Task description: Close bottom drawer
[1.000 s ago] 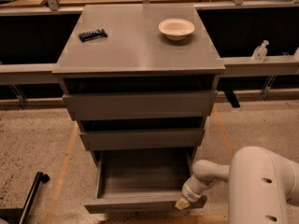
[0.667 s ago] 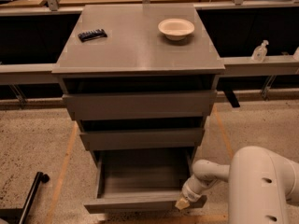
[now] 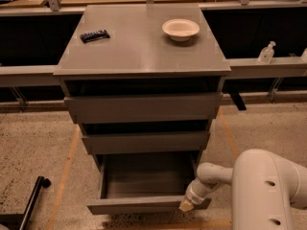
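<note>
Speckled floor point(image 3: 33, 147) with taped orange lines surrounded a grey cabinet point(image 3: 144, 47), with a dark rail and shelf running behind it.

We saw the bottom drawer point(image 3: 139, 205) pulled well out toward the near side, its grey box lying open and bare, and its flat front low in the view. The gripper point(image 3: 186, 204) sat at the near right end of that front, its tan tip against the top edge or just beside it; we could not settle which. We could not tell how far it was open, or whether it had hold of anything. The white arm point(image 3: 268, 190) reached in from the near right corner.

Across the last second we found a small change: the drawer stuck out slightly less than before and the gripper sat at the same corner. We judged from this that the push had begun to take effect, but most of the closing travel remained. Pressing from one end, we thought, risked skewing the drawer on its runners.

Above it, the middle drawer point(image 3: 146, 143) and the top drawer point(image 3: 144, 108) each stood slightly out. On the cabinet top rested a pale bowl point(image 3: 180, 29) at far right and a small dark object point(image 3: 94, 35) at far left. A clear bottle point(image 3: 266, 52) stood on the ledge to the right.
</note>
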